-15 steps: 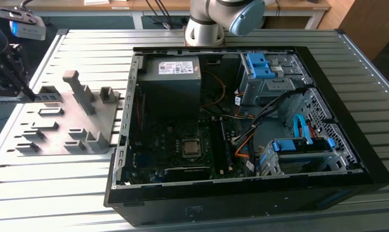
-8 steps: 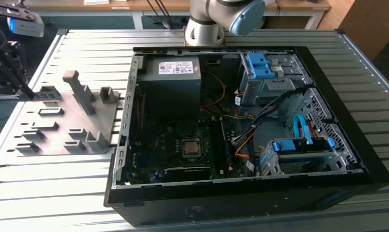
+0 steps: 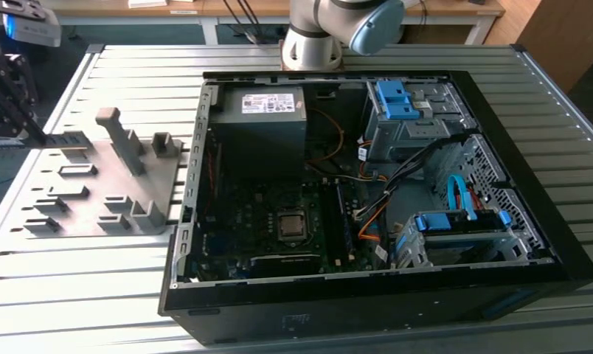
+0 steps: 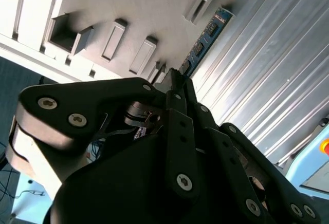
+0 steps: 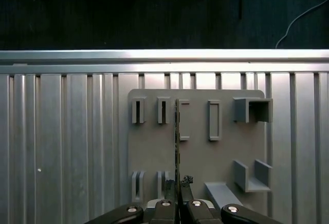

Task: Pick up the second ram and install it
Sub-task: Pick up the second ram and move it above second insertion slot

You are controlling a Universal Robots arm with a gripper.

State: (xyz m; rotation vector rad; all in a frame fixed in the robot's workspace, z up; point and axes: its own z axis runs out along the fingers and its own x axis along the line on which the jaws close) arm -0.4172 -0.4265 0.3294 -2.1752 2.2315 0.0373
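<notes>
Exterior view shows a slatted metal table (image 3: pixel 532 103) carrying two things. The larger is an open black computer case (image 3: pixel 375 313), lying on its side. Inside it, a grey power supply (image 3: pixel 262 118) sits in the far corner, and a dark motherboard (image 3: pixel 237 221) with a square processor socket (image 3: pixel 293 225) lies nearer the camera. Two metal drive cages with blue brackets (image 3: pixel 395 99) stand along the exterior view's right side. Loose cables (image 3: pixel 375 199) run between the cages and the board.

Toward the exterior view's left of the case lies a flat grey holder plate (image 3: pixel 80 192) with raised blocks and narrow slots.

In the first wrist view the gripper (image 5: pixel 177 184) hangs over that plate (image 5: pixel 200 157), its fingers drawn narrow onto the middle of the second ram (image 5: pixel 176 142). The stick is seen edge-on as a thin dark line running between the slot blocks.

In the second wrist view the same grip (image 4: pixel 174 77) shows the blue-green board (image 4: pixel 208 31) reaching out from the fingertips along the plate's edge (image 4: pixel 154 8). The stick is clear of the plate.
</notes>
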